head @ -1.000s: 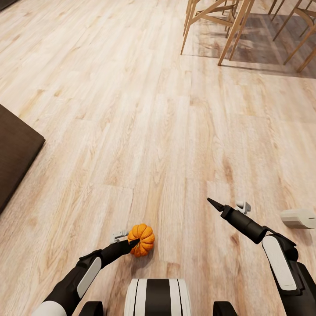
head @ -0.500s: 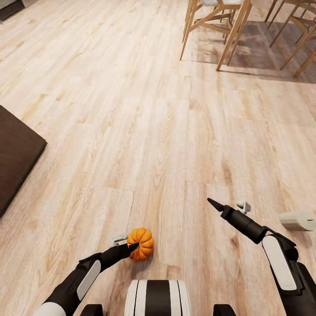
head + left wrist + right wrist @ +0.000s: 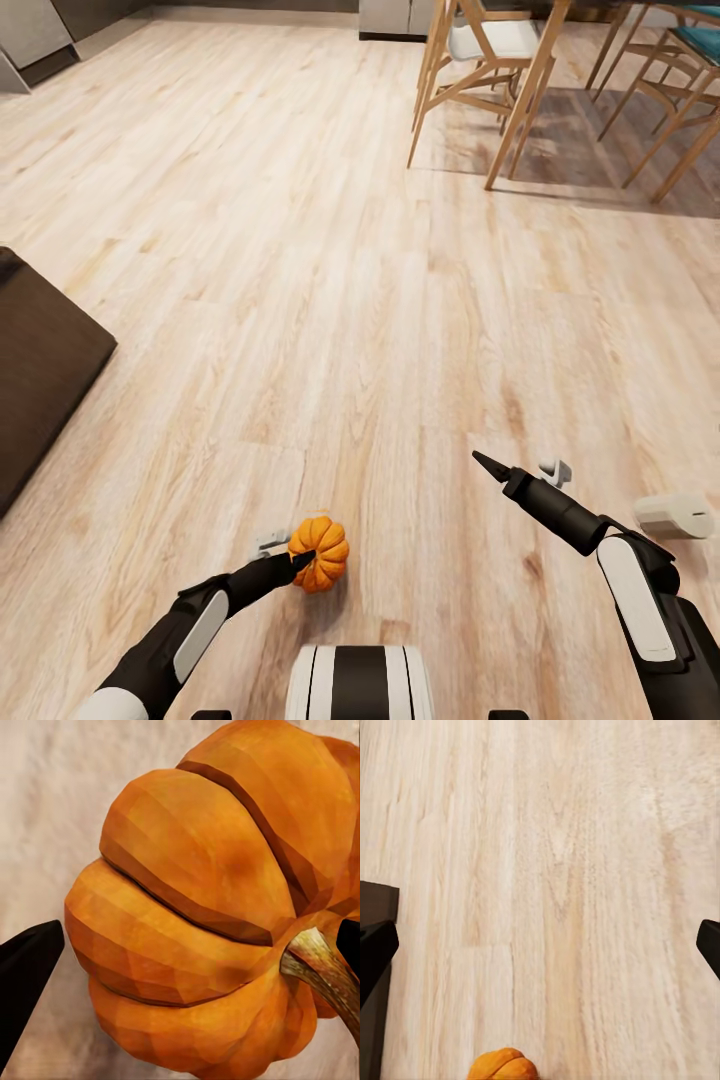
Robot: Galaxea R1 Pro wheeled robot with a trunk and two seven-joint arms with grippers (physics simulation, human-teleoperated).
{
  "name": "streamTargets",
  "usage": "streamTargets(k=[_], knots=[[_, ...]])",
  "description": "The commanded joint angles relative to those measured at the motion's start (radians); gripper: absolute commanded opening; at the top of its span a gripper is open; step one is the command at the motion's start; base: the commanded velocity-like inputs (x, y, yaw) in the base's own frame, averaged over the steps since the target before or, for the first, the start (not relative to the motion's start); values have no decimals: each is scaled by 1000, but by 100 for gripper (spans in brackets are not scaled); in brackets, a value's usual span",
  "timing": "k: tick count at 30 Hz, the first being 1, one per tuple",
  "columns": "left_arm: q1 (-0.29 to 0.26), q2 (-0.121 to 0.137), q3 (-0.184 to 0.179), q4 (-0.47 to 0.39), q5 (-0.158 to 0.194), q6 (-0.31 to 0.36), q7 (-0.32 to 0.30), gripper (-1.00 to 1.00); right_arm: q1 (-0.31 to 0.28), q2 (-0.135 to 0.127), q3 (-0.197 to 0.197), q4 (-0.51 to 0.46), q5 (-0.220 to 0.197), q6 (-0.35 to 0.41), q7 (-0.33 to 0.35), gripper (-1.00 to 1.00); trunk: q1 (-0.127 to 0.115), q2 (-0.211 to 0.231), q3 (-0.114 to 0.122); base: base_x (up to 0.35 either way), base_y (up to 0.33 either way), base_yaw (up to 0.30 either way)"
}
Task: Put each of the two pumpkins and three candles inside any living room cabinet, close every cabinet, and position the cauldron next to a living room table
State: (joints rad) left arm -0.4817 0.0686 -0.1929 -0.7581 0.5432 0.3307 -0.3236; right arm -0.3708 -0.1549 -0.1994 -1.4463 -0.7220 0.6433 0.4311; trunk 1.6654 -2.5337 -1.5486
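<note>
Orange pumpkin (image 3: 322, 553) clamped in your left claw (image 3: 297, 556), carried over pale wood floor (image 3: 330, 300).
Your right claw (image 3: 484, 463) is empty, fingers apart. You're mid-transport: next, steer toward the dark cabinet (image 3: 40, 370) off to the left claw's outer side.

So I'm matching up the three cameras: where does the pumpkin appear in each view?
Head view: the pumpkin sits low, left of centre, at the left gripper.
Left wrist view: the pumpkin is huge, ribbed, stem towards one corner, between the dark fingertips.
Right wrist view: an orange sliver at the frame's edge.
Shared landmark: the pale wood floor.
</note>
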Motion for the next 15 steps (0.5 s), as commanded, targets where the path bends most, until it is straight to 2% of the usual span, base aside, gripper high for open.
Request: streamTargets(k=[1,6,8,10,13,15], knots=[[1,3,-3,-20,6,9,3,-100,0,0,-2,0,-4,7,1,100,-1,0,3,0,0,0],[3,31,-2,-77,13,24,3,-100,0,1,-2,-1,-4,7,3,100,-3,1,23,0,0,0],[7,55,-1,-121,29,73,2,-100,0,2,-4,2,-4,7,22,100,-4,2,30,0,0,0],[7,83,-1,-178,64,133,1,-100,0,3,-5,4,-4,7,34,100,-5,2,38,0,0,0],[9,128,0,-269,139,206,0,-100,0,4,-6,6,-4,5,41,100,-6,3,50,0,0,0],[10,161,0,-300,186,254,-1,-100,0,5,-6,9,-4,4,42,100,-7,3,58,0,0,0]])
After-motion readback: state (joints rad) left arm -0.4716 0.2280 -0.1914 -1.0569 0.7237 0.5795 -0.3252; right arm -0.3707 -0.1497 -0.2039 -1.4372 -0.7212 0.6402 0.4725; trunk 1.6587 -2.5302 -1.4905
